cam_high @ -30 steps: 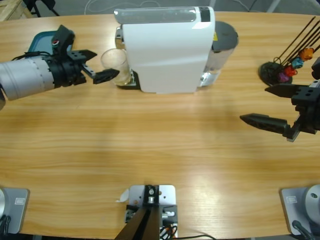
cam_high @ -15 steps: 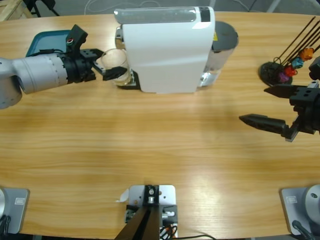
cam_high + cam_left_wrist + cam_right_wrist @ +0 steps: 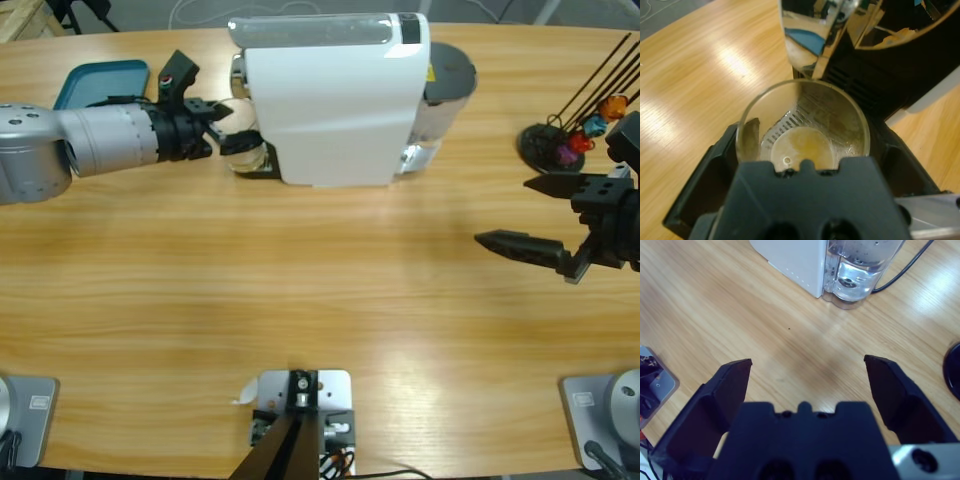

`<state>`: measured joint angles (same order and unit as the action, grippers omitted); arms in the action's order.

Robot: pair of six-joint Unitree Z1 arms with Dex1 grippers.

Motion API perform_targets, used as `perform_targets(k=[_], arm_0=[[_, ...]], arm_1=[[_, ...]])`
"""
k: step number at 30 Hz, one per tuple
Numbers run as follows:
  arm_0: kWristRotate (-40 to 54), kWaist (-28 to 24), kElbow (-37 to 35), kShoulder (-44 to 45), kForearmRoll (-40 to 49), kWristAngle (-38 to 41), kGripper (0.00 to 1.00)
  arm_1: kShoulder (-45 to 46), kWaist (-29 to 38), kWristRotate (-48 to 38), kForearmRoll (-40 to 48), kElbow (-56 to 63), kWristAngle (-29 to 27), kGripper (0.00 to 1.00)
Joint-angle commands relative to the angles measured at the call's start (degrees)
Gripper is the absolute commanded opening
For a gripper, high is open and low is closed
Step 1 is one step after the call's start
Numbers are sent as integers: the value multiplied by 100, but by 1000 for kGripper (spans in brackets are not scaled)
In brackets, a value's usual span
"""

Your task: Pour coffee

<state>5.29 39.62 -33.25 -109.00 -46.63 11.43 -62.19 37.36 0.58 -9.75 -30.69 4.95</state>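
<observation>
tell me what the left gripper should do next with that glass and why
Probably close the left gripper gently on the glass. Its jaws stand on either side of the glass, seemingly not yet pressing it, and the glass holds only a shallow pool of coffee under the coffee machine, so a firm hold should come before lifting.

A robotics lab: 2 arms work a long wooden table [image 3: 330,290] with a coffee machine [image 3: 335,95].

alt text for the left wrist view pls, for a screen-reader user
Looking along the left gripper, its two black jaws stand on either side of a clear glass with a shallow pool of pale yellowish-brown coffee in the bottom. The glass sits under the chrome spout of the coffee machine, on a wooden table.
</observation>
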Motion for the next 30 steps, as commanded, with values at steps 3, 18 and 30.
perform_targets(k=[3,18,30], arm_0=[[69,-70,40,-203,-57,132,554],[-77,-882,977,1585,-32,-71,559],[-360,-2870,1209,1450,-155,-633,574]], arm_1=[[-123,61,12,34,98,-100,1000],[-37,61,-6,27,104,-100,1000],[70,61,0,34,121,-109,1000]])
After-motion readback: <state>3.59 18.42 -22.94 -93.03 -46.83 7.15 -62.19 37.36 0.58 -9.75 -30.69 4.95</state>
